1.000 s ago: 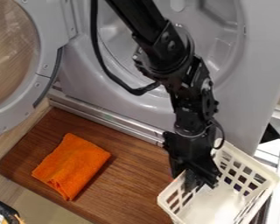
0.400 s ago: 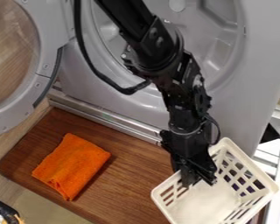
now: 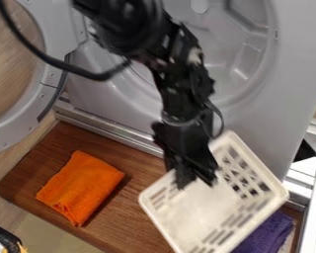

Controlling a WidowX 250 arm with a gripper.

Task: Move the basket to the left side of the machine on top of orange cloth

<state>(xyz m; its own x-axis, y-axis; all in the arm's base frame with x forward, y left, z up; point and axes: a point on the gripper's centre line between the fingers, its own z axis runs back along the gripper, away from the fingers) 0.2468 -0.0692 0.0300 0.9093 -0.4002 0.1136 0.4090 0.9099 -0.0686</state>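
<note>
Where they meet the basket (image 3: pixel 201 211), jaws are closed on its rim.

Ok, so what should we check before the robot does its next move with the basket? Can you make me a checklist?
1. Tool has the basket: ok, it seems to grip one side.
2. Grip is strong enough: cannot tell.
3. Nothing loose inside the basket: ok, none seen.
4. Basket lifted off the purple cloth: ok, it's raised above the cloth.
5. Orange cloth ready: ok, folded on the brown board.
6. Basket over the orange cloth: not ok, it's off to the right.
</note>
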